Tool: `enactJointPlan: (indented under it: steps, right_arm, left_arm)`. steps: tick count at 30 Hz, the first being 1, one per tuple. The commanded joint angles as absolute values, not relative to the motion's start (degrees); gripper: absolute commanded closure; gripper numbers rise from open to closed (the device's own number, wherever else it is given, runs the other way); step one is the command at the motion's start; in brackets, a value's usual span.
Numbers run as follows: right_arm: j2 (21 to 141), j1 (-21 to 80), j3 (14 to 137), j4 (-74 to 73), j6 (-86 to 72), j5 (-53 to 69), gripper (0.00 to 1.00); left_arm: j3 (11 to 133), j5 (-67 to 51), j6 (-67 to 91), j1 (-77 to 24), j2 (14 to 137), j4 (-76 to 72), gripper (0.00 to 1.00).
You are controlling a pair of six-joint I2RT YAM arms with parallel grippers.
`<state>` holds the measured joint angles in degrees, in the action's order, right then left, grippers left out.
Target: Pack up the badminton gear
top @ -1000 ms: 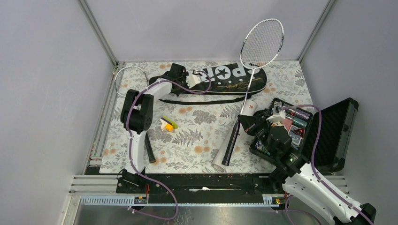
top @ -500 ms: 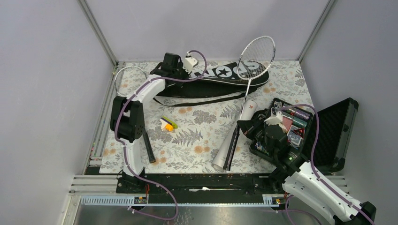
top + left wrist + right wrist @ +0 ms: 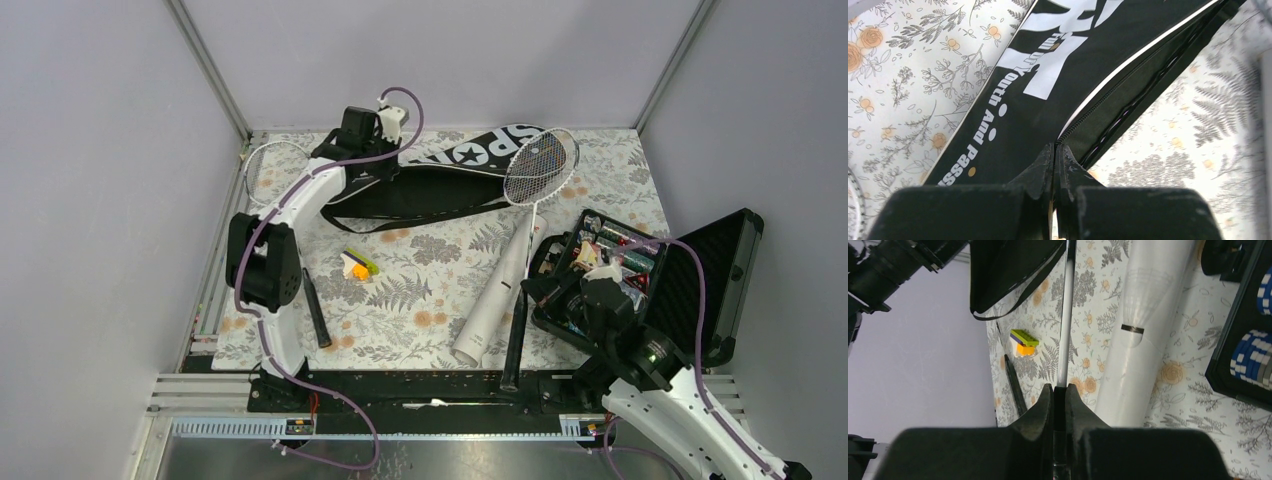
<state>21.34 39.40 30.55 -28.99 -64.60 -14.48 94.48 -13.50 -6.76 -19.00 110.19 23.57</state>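
The black "SPORT" bag lies at the back of the mat. My left gripper is shut on the bag's zip edge and holds its left end up; in the left wrist view the gripper pinches the edge of the bag beside the zipper. My right gripper is shut on a white racket where shaft meets black handle; its head lies over the bag's right end. In the right wrist view the gripper clamps that racket's shaft. The white tube lies beside it. A second racket lies at the left. No shuttlecocks show.
An open black hard case of colourful items stands at the right, close to my right arm. Small yellow, green and orange blocks lie mid-mat. The second racket's black handle lies by the left arm's base. Grey walls enclose the mat.
The left gripper has lifted the bag's left end up and back. The right gripper has pulled the racket toward the near edge, bringing its head down from the back wall onto the bag's right end.
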Motion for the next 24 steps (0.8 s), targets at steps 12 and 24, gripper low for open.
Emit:
enactJointPlan:
  steps: [12,24]
  right_arm:
    - [14.71,39.17,35.70,-37.75,-71.41,-11.88,1.00]
    - [13.56,39.16,35.68,-40.49,-74.81,-13.70,1.00]
  left_arm:
    - [92.35,-17.13,5.78,-19.44,101.02,16.58,1.00]
    - [92.61,-13.73,8.88,-20.38,99.85,16.84,1.00]
